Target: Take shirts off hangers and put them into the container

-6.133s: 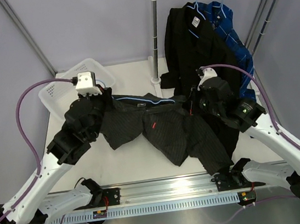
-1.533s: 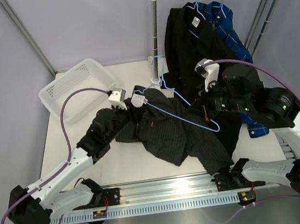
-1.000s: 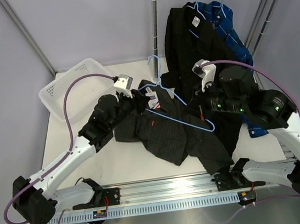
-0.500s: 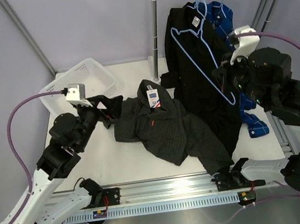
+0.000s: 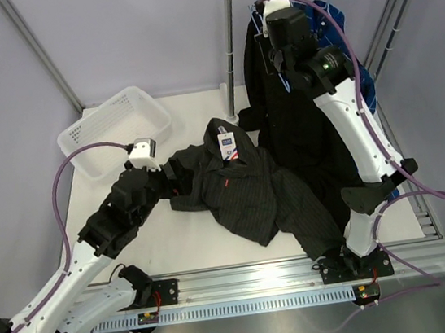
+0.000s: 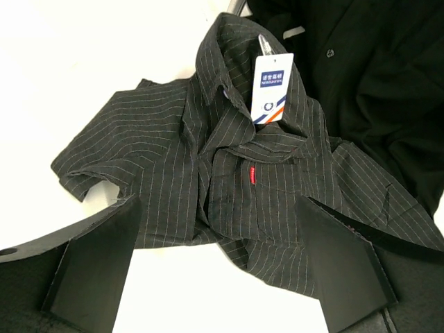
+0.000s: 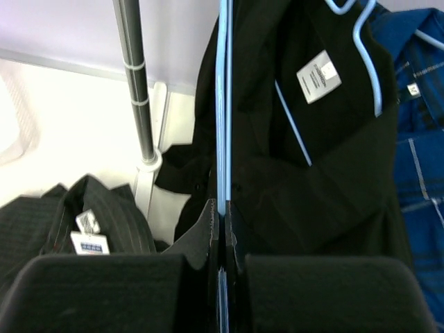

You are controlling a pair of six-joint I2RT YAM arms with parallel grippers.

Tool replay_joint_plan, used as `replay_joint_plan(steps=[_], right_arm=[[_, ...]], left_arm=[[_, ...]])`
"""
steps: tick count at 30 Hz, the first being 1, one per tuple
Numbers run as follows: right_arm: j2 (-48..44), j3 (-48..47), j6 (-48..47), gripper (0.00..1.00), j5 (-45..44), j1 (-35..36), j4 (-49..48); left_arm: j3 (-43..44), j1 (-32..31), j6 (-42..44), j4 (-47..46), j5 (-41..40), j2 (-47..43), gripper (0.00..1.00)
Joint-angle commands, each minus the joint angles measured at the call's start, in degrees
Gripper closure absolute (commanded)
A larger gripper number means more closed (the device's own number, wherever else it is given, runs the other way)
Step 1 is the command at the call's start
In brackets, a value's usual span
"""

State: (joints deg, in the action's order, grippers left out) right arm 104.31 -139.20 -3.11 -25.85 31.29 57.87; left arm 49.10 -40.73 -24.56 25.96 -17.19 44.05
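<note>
One dark charcoal pinstriped shirt (image 6: 229, 173) lies crumpled near the white perforated plastic basket (image 5: 77, 138). Left gripper (image 6: 218, 243) hangs wide open above it; I'd pinch the collar bunch. Right gripper (image 7: 222, 211) clamps a light-blue wire hanger (image 7: 223, 104).

Top view: high and behind me, looking down over the tabletop (image 5: 184, 245), pinstriped shirt (image 5: 242, 188) central. Left wrist view: close above that shirt, facing down onto it. Right wrist view: raised beyond the shirt, looking obliquely down. All three share the shirt's tag (image 5: 226, 145).
</note>
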Motion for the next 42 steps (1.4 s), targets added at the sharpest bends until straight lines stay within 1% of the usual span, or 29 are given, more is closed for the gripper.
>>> replay_joint_plan(steps=[1, 5, 8, 9, 11, 13, 16, 17, 18, 21, 22, 24, 25, 26, 28, 29, 31, 32, 33, 34, 35, 36, 38, 39, 42], right_arm=[[0.62, -3.98, -2.78, 1.00, 0.45, -1.49, -6.71], [1.42, -2.23, -1.55, 1.00, 1.32, -2.90, -9.60], [1.33, 2.07, -1.28, 1.00, 2.03, -3.69, -11.98], [1.42, 1.91, -1.54, 1.00, 2.29, -3.78, -12.42], [2.38, 0.34, -1.46, 1.00, 3.34, -3.87, -11.38], [2.74, 0.68, -0.67, 1.00, 3.78, -3.78, -9.89], [-0.06, 7.34, 0.74, 0.97, 4.22, -3.78, -11.62], [-1.03, 11.88, 1.44, 0.96, 4.31, -3.78, -12.68], [-3.13, 13.67, 1.79, 0.88, 4.66, -3.78, -13.56], [-5.60, 17.55, 2.76, 0.73, 6.24, -3.78, -14.89], [-5.96, 17.90, 2.76, 0.63, 6.33, -3.78, -14.71], [-7.10, 18.96, 2.76, 0.52, 6.25, -3.78, -14.36], [-7.54, 19.40, 2.85, 0.40, 6.33, -3.78, -14.01], [-8.15, 20.18, 2.76, 0.31, 6.60, -3.78, -13.66], [-10.96, 21.07, 2.85, 0.19, 7.82, -3.78, -12.18], [-12.10, 22.11, 4.94, 0.13, 8.18, -3.78, -11.55], [-17.54, 24.48, 6.01, 0.09, 9.76, -3.69, -10.41], [-19.65, 27.89, 7.06, 0.08, 10.46, -3.69, -10.32], [-24.46, 29.93, 7.33, 0.07, 11.25, -3.69, -10.40], [-26.77, 32.21, 7.59, 0.07, 11.95, -3.69, -10.84], [-29.23, 36.50, 8.38, 0.06, 12.05, -3.69, -10.67], [-33.69, 38.45, 8.65, 0.06, 12.48, -3.69, -10.58], [-37.76, 44.32, 9.35, 0.05, 14.06, -3.69, -10.14], [-41.52, 46.01, 9.53, 0.05, 15.46, -3.69, -9.79], [-47.86, 52.96, 10.58, 0.05, 16.61, -3.78, -9.35]], left_arm=[[-0.67, 0.04, -1.11, -1.96, -0.12, 1.21, 0.01], [-0.76, 0.04, -0.58, -2.05, -0.12, 2.88, 0.01], [-0.06, 0.04, 0.38, -2.14, 0.14, 4.98, 0.01], [0.29, 0.04, 0.47, -2.22, 0.40, 5.51, 0.01], [0.99, 0.04, 1.17, -3.10, 0.75, 7.09, 0.01], [1.08, 0.04, 1.62, -4.33, 1.54, 9.11, 0.01], [1.61, 0.04, 1.97, -6.96, 3.39, 12.19, 0.01], [1.87, 0.04, 1.88, -8.45, 4.61, 14.72, 0.01], [2.75, -0.05, 1.79, -8.99, 5.14, 16.31, 0.01], [4.42, -0.40, 1.27, -11.97, 5.85, 22.55, 0.01], [4.68, -0.58, 1.09, -13.81, 5.59, 24.13, 0.01], [5.30, -1.02, 0.74, -15.49, 4.80, 28.78, 0.01], [6.00, -1.10, -0.05, -16.28, 4.62, 30.29, 0.01], [6.44, -1.45, -0.40, -17.51, 4.27, 31.69, 0.01], [7.41, -2.16, -0.75, -18.57, 3.22, 35.83, 0.01], [7.67, -2.77, -1.19, -19.44, 2.08, 37.14, 0.01], [8.64, -3.30, -1.81, -20.50, 1.64, 40.84, 0.01], [9.08, -3.91, -2.16, -20.68, 1.29, 41.89, 0.01], [9.43, -4.27, -2.42, -20.94, 1.28, 43.04, 0.01], [9.96, -4.44, -2.77, -21.21, 1.20, 45.48, 0.01], [10.92, -5.14, -3.47, -21.38, -0.02, 46.73, 0.01], [11.45, -5.50, -3.83, -21.30, -1.08, 48.04, 0.01], [12.33, -6.02, -4.97, -21.38, -3.19, 51.91, 0.01], [13.12, -6.29, -5.32, -21.30, -4.51, 53.32, 0.01], [14.96, -6.64, -6.47, -20.77, -7.68, 59.38, 0.01]])
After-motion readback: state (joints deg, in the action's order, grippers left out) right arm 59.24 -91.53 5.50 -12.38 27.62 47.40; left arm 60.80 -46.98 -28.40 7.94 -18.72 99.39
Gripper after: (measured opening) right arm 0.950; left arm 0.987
